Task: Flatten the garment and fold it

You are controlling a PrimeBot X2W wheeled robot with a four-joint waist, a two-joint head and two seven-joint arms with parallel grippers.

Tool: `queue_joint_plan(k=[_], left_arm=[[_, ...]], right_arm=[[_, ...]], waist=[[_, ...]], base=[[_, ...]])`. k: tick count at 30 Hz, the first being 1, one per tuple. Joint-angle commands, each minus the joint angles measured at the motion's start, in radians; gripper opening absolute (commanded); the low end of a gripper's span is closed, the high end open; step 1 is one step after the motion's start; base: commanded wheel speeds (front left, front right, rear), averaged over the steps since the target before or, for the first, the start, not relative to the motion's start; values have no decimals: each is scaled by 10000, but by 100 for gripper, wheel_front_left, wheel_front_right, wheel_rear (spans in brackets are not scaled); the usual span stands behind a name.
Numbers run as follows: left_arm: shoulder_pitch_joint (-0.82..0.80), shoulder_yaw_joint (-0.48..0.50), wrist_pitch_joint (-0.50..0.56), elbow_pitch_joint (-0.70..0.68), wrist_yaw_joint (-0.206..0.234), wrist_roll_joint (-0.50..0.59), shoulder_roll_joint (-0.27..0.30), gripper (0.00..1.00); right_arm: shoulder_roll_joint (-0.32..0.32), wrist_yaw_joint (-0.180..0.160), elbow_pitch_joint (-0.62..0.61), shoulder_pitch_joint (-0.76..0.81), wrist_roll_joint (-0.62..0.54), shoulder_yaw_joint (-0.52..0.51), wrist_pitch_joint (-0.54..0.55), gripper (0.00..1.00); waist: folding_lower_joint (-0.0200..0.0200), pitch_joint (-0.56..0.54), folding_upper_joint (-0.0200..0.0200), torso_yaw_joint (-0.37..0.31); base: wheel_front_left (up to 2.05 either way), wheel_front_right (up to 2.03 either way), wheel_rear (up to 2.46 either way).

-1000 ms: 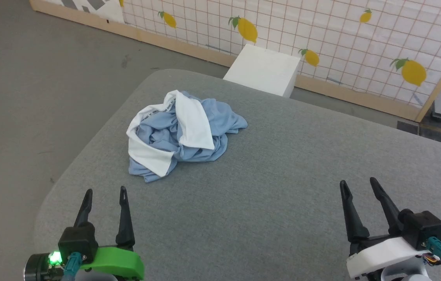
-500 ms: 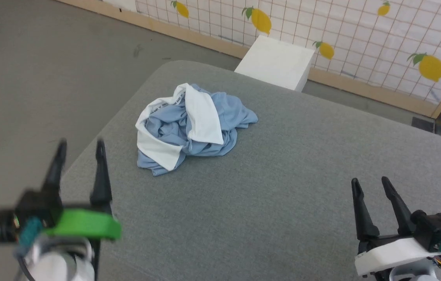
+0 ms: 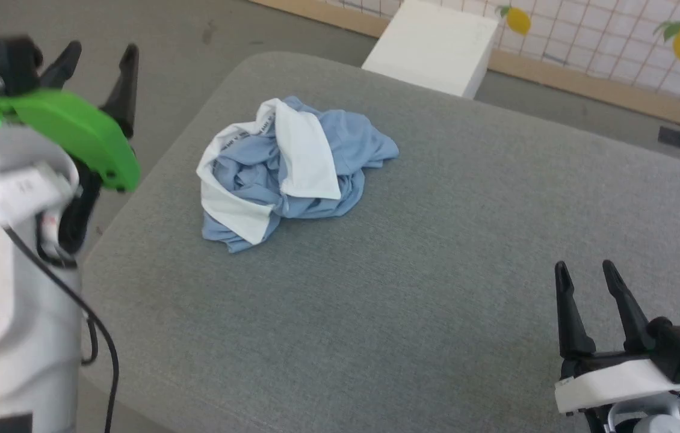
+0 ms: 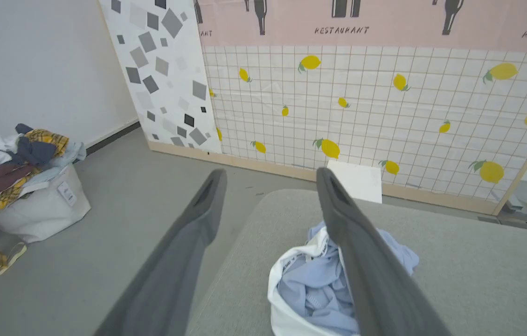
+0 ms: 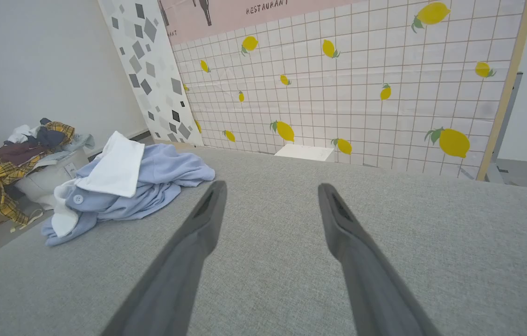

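Tabletop: a grey fabric-covered tabletop (image 3: pixel 412 288) with a rounded far corner is carrying 1 thing, the garment (image 3: pixel 292 168).
Garment: it is lying crumpled in a heap near the tabletop's far left corner, light blue, with the white collar flipped over the top (a white button is showing in the right wrist view).
Room: a grey floor (image 3: pixel 105 36) is running around the tabletop. A white box (image 3: pixel 436 45) is standing on it just past the far edge, in front of a gridded wall panel (image 4: pixel 384 102) printed with yellow lemons. A pale basket (image 4: pixel 25 186) heaped with clothes is sitting on the floor off to the left.
Left arm: its pale forearm is rising along the tabletop's left edge. The left gripper (image 3: pixel 99 57) is hanging high, its 2 fingers spread wide and holding nothing, apart from the garment.
Right arm: the right gripper (image 3: pixel 584 276) is hovering low over the near right part of the tabletop, fingers spread wide and empty, well apart from the garment.
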Motion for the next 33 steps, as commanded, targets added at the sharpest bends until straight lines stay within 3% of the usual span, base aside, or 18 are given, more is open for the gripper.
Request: queue_joint_plan(k=[1, 9, 22, 33], left_arm=[[-572, 32, 491, 431, -6, -413, 14, 100], [-1768, 79, 2609, 2317, 252, -1155, 113, 100], [-1999, 641, 3718, 3802, 1346, -2031, -482, 100], [-1913, 760, 4909, 4298, 2408, -2268, -722, 100]], right_arm=[[3, -17, -55, -190, -66, -19, -121, 100], [3, -17, -223, -572, -390, -85, -160, 100], [3, -17, -524, -1119, -852, -212, -161, 100], [3, -17, -826, -1393, -989, -264, -161, 100]], waist=[[-1, 494, 0, -338], [-1, 1532, 0, -1183], [-1, 3101, 0, -2243], [-1, 3915, 0, -2678]], base=[[0, 0, 0], [0, 0, 0], [0, 0, 0], [0, 0, 0]])
